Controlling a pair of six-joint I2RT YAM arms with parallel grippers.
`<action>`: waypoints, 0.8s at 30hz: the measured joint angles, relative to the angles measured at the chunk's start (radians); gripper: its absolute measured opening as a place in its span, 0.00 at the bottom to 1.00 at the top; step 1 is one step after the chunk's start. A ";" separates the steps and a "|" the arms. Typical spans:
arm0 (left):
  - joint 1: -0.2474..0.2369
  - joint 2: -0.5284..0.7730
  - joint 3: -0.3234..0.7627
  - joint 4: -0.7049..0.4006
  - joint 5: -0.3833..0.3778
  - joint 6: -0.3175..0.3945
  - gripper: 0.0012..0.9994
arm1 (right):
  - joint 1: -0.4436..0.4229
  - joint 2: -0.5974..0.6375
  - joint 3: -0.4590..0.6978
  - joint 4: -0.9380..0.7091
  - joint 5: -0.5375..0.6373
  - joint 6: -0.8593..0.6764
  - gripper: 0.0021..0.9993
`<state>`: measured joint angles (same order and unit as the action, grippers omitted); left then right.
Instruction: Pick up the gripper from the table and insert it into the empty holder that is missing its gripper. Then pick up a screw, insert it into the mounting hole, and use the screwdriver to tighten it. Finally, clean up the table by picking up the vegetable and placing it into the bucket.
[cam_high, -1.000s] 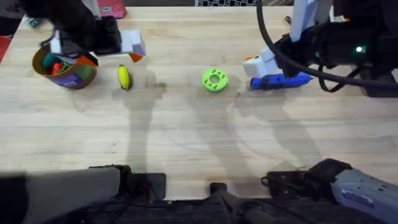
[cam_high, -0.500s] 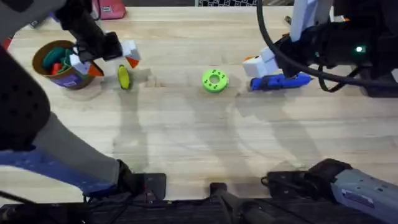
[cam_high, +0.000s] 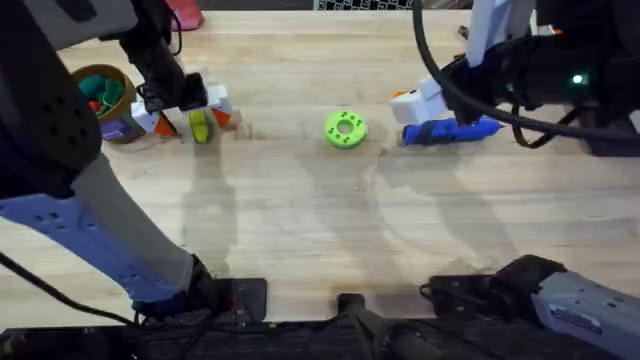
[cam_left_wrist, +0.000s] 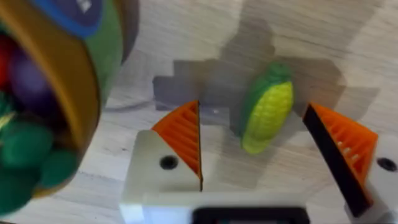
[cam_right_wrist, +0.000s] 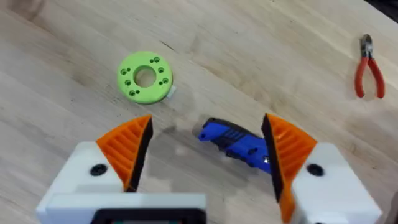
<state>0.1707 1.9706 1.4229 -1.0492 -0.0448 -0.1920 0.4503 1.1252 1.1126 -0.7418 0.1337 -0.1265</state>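
The vegetable (cam_high: 200, 126), a small yellow corn with a green end, lies on the table just right of the bucket (cam_high: 104, 101). My left gripper (cam_high: 193, 116) is open and low, one orange pad on each side of it. In the left wrist view the vegetable (cam_left_wrist: 267, 112) sits between the pads (cam_left_wrist: 183, 132), untouched, with the bucket (cam_left_wrist: 68, 87) close beside. The blue screwdriver (cam_high: 450, 131) lies at the right, with my open right gripper (cam_high: 432, 112) over it. The right wrist view has the screwdriver (cam_right_wrist: 233, 142) between the spread orange fingers (cam_right_wrist: 127, 146). The loose gripper, the holder and the screw are out of view.
A green disc with holes (cam_high: 345, 129) lies mid-table, also seen as the disc (cam_right_wrist: 145, 77) ahead of the right gripper. Red-handled pliers (cam_right_wrist: 368, 68) lie farther off. The bucket holds several toy pieces. A pink object (cam_high: 185, 14) sits at the far edge.
My left gripper came down so that its fingers straddle the vegetable. The right arm and the screwdriver stayed put.
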 joint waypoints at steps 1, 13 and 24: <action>0.000 0.006 0.003 -0.002 0.006 0.009 0.99 | 0.000 0.000 0.000 0.000 0.000 0.000 0.99; -0.002 0.013 0.016 0.005 0.002 0.045 0.03 | 0.000 0.000 0.000 -0.005 0.000 0.000 0.99; -0.002 -0.011 0.048 -0.011 0.095 0.045 0.03 | 0.000 0.000 0.000 -0.043 0.000 0.000 0.99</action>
<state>0.1688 1.9597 1.4711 -1.0602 0.0501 -0.1471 0.4503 1.1252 1.1126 -0.7847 0.1337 -0.1265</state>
